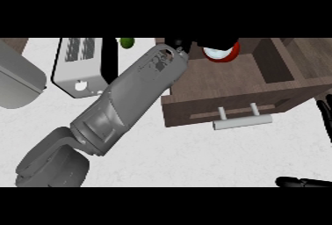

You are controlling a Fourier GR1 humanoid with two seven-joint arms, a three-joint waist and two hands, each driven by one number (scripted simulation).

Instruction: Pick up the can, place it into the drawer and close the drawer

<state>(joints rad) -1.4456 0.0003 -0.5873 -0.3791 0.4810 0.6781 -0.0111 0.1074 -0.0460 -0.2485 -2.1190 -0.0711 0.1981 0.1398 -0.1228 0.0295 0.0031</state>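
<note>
The can (221,53), red with a white end, shows at the top centre, over the back of the open brown drawer (220,83). My left hand (214,42) is curled round the can and hides most of it; its grey forearm runs in from the lower left. The drawer's front carries a pale bar handle (242,122) and faces me. My right hand (304,182) shows only as black straight fingers at the right edge, apart from the drawer.
A white toaster-like appliance (77,66) stands at the upper left with a green object (127,42) behind it. A grey rounded object (16,83) lies at the far left. Brown cabinet walls (285,61) rise right of the drawer.
</note>
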